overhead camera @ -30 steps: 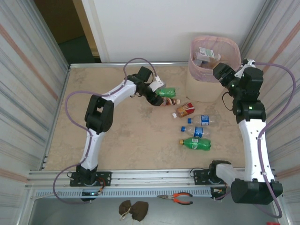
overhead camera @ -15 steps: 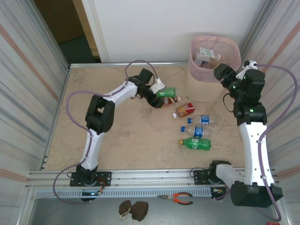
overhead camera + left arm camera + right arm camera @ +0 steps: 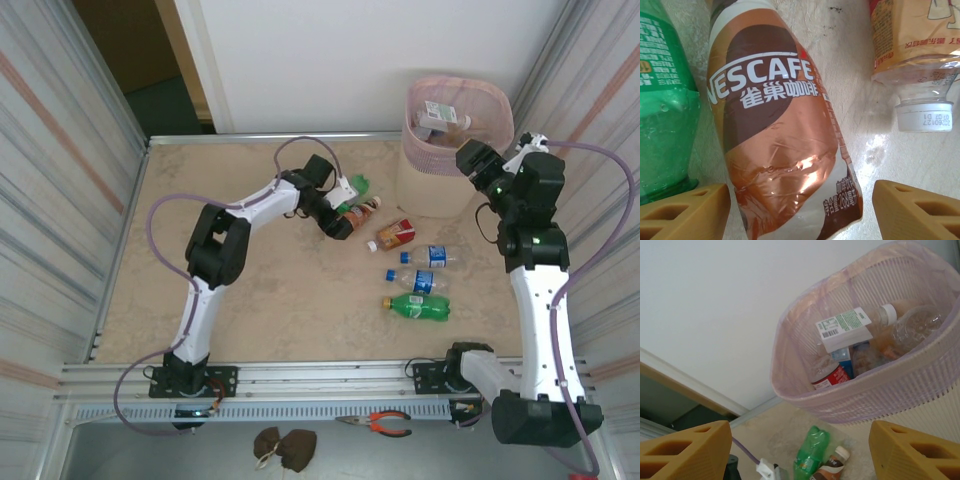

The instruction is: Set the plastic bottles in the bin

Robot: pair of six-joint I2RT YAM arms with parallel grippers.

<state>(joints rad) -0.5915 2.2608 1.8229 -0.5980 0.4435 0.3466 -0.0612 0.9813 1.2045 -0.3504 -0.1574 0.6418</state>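
Left gripper (image 3: 800, 212) has its jaws apart, straddling the brown Nescafe bottle (image 3: 775, 125) lying on the table (image 3: 250, 290). There's a sliver of gap at one finger, so it's not clamped. A green bottle (image 3: 665, 110) lies right beside it, with an orange-label bottle (image 3: 912, 45) on the other side. Right gripper (image 3: 800, 450) is spread wide too with nothing in it, up beside the pink bin (image 3: 790, 390), which already has several bottles inside. A blue-label bottle (image 3: 430, 256) and two others lie further toward the arms' bases
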